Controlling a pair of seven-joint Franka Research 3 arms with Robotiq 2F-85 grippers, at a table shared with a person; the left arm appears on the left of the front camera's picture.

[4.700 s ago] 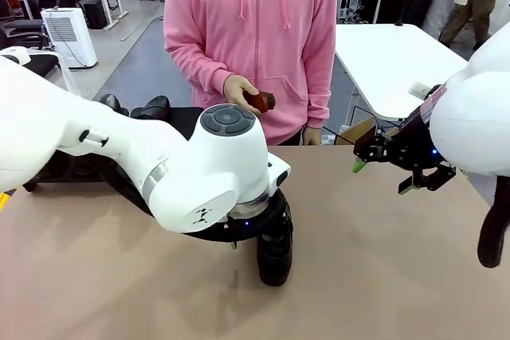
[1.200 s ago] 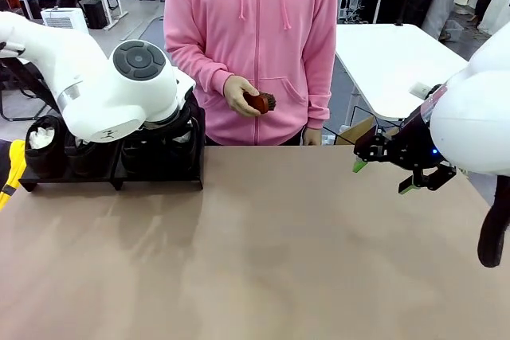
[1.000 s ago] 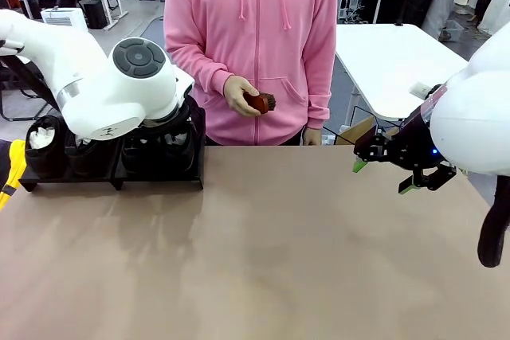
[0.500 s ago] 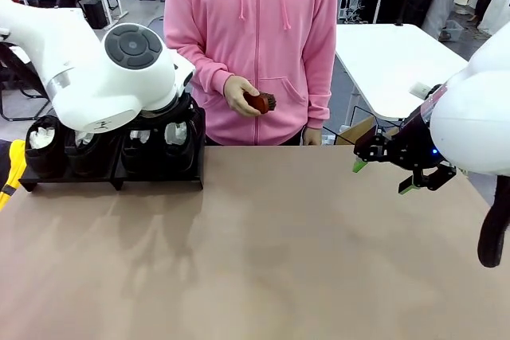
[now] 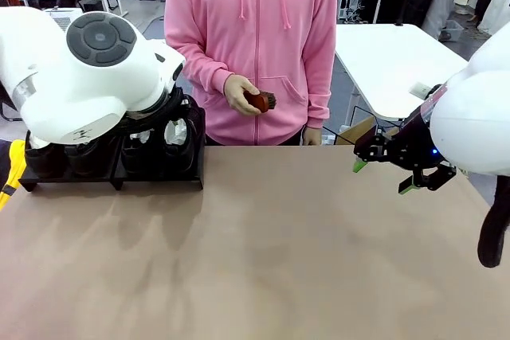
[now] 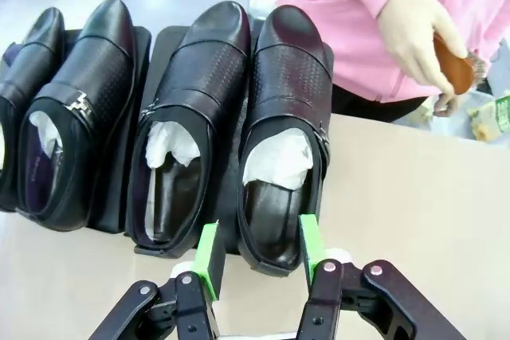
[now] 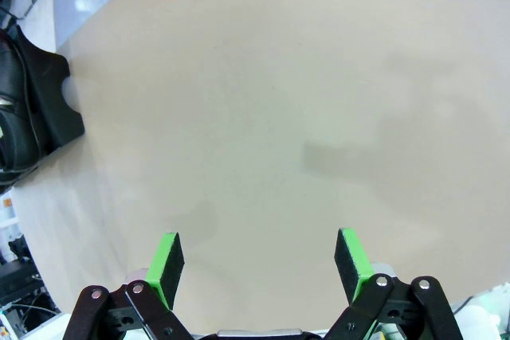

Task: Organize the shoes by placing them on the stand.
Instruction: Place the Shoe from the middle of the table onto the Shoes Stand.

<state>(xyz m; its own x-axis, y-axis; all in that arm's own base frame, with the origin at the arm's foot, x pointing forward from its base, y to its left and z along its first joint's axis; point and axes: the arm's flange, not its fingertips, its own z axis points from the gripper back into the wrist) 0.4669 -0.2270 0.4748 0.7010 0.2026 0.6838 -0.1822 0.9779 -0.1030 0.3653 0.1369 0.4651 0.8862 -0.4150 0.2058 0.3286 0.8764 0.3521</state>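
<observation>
Several black glossy shoes stand side by side on the black stand [image 6: 148, 41], toes away from me; the rightmost shoe [image 6: 287, 117] and the one beside it [image 6: 187, 133] have white paper inside. My left gripper [image 6: 260, 256] hovers open just behind the rightmost shoe's heel, its green pads [image 6: 209, 260] holding nothing. In the front view the left arm covers much of the stand [image 5: 159, 179] at the table's far left. My right gripper [image 5: 386, 177] hangs open over bare table at the right, also seen in its wrist view [image 7: 259, 264].
A person in a pink hoodie stands at the far side, holding a small reddish-brown brush [image 5: 259, 101] in one hand. The brown tabletop [image 5: 279, 252] stretches bare across the middle and front. A corner of the stand [image 7: 48, 109] shows in the right wrist view.
The left arm carried a shoe from mid-table to the stand, set it at the right end, opened its jaws, and has risen and drawn back. The right arm has not moved.
</observation>
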